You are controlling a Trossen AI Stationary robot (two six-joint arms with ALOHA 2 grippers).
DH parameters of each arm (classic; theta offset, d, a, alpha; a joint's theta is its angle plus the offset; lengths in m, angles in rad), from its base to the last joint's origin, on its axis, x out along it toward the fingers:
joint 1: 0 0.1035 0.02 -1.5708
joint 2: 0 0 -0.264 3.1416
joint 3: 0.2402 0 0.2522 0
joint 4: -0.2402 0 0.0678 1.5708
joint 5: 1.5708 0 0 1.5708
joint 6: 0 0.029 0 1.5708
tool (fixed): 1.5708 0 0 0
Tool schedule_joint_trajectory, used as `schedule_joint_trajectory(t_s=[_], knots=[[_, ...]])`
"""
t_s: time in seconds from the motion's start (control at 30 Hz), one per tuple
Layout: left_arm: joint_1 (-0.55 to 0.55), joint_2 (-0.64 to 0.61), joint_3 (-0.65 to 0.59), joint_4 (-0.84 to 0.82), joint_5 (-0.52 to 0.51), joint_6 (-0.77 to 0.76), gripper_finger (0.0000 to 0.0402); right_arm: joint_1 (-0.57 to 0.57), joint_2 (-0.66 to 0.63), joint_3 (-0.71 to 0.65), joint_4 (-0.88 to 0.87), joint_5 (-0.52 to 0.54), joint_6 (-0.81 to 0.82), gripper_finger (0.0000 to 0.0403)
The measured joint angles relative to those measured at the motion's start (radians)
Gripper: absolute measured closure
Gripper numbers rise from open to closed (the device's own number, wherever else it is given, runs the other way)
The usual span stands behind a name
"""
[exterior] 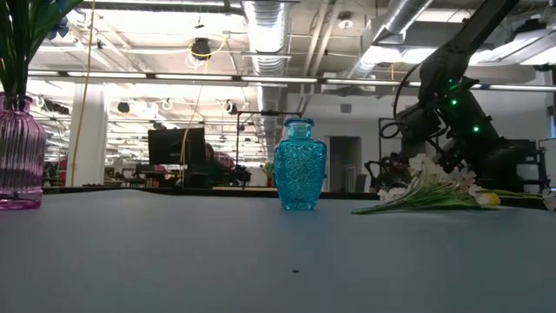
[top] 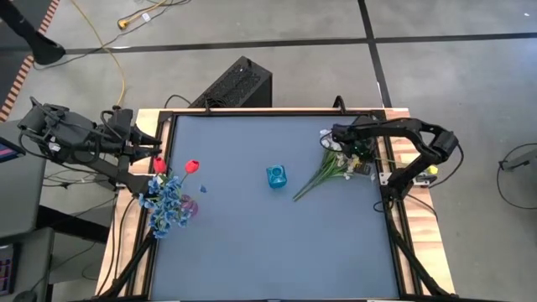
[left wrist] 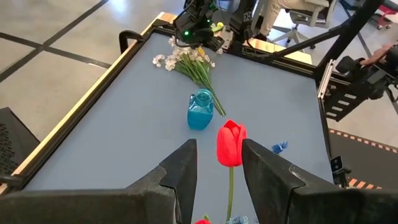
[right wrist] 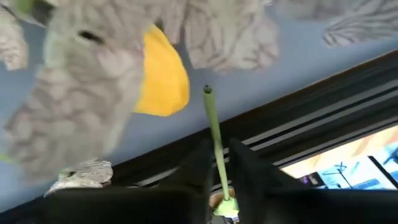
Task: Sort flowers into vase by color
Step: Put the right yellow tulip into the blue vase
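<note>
A bunch of white flowers (top: 329, 169) lies on the table at the right, with a yellow tulip (right wrist: 163, 81) among the blossoms. My right gripper (right wrist: 217, 152) reaches down into the bunch's blossom end and is closing on a thin green stem. At the left stands a pink vase (exterior: 17, 156) holding blue flowers (top: 168, 203). A red tulip (left wrist: 231, 143) rises beside them, and a second red one (top: 159, 165) sits closer to my left gripper. My left gripper (left wrist: 217, 149) hovers high over them, open. The tulip's stem (left wrist: 229, 193) shows in the gap and touches neither finger. A thin green stem (right wrist: 215, 140) shows between my right gripper's two fingers, not yet pinched, slanting down from above. The fingers lie along the stem, and its free end (right wrist: 207, 91) sticks out past the fingertips, beside the yellow tulip. Which flower the stem belongs to I cannot tell.
A blue glass vase (top: 277, 176) stands upright at the table's middle. A small loose blue blossom (top: 203, 189) lies on the table near the pink vase. The table's raised black rail (right wrist: 298, 134) runs close behind the bunch. A black box (top: 239, 84) sits beyond the far edge.
</note>
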Motion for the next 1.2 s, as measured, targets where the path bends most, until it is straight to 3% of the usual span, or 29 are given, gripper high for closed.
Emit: schedule_joint_trajectory(t_s=[0.1, 0.4, 0.6, 0.97, 1.07, 1.2], knots=[[0.000, 0.000, 0.000, 0.000, 0.000, -0.009, 0.0288, 0.000, 0.000, 0.000, -0.010, 0.007, 0.000, 0.0384], [0.000, 0.000, 0.000, 0.000, -0.001, 0.005, 0.0288, 0.059, -0.002, 0.080, -0.191, 0.067, 0.037, 0.0387], [0.000, 0.000, 0.000, 0.000, -0.002, 0.047, 0.0288, 0.127, -0.003, 0.317, -0.301, 0.041, 0.113, 0.0387], [0.000, 0.000, 0.000, 0.000, -0.006, 0.104, 0.0288, 0.241, -0.005, 0.943, -0.364, -0.105, 0.245, 0.0387], [0.000, 0.000, 0.000, -0.001, -0.004, 0.106, 0.0288, 0.264, -0.006, 1.000, -0.372, -0.105, 0.284, 0.0387], [0.000, 0.000, 0.000, -0.002, 0.011, 0.114, 0.0288, 0.269, -0.004, 0.970, -0.416, -0.104, 0.302, 0.0387]])
